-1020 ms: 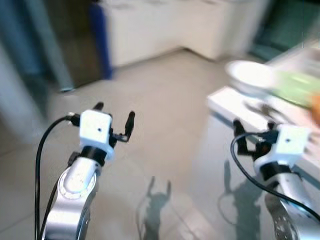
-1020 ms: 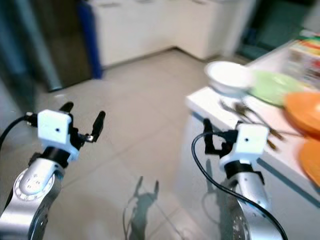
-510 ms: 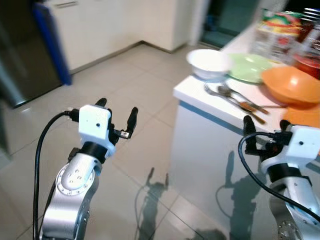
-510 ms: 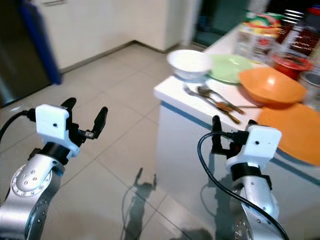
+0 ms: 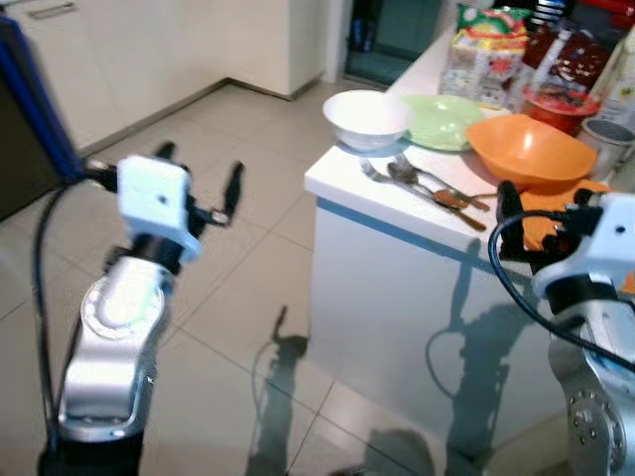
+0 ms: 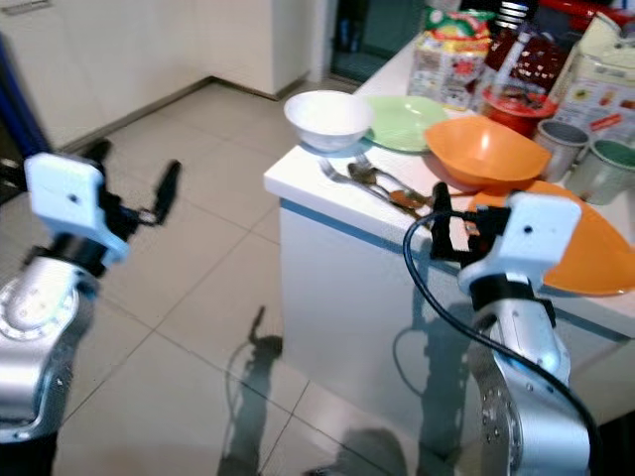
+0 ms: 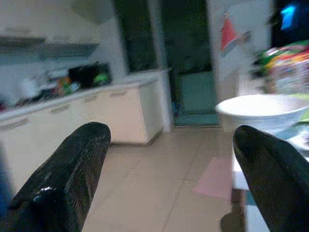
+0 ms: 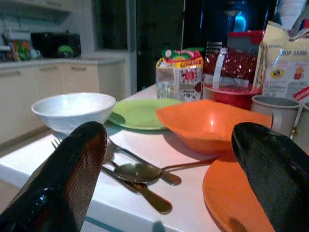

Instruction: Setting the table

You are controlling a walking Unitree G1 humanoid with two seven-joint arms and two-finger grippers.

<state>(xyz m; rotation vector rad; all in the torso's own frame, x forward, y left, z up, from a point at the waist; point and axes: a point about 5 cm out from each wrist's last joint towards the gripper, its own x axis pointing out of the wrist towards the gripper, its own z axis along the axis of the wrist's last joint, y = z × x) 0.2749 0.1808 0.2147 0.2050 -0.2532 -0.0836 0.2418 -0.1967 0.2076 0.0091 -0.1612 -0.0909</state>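
A white table [image 5: 397, 253] stands in front of me on the right. On its near end sit a white bowl [image 5: 367, 114], a green plate [image 5: 442, 119], an orange bowl [image 5: 524, 149], an orange plate [image 6: 585, 253] and several spoons and forks [image 5: 429, 184]. My right gripper [image 8: 169, 133] is open at the table's edge, level with the top, with the cutlery and orange bowl just beyond its fingers [image 6: 440, 206]. My left gripper [image 5: 198, 169] is open and empty over the floor, left of the table, and the white bowl [image 7: 263, 108] appears past its fingers.
Two cups [image 6: 561, 144], a red container [image 5: 556, 99] and food packages [image 5: 481, 45] crowd the table's far side. Tiled floor [image 5: 258, 278] spreads to the left. White cabinets [image 5: 149, 50] and a dark doorway [image 5: 382, 35] lie beyond.
The camera has swung toward the table, which now stands nearer and more fully in view. Both grippers have stayed open, and the right one is now at the table's edge.
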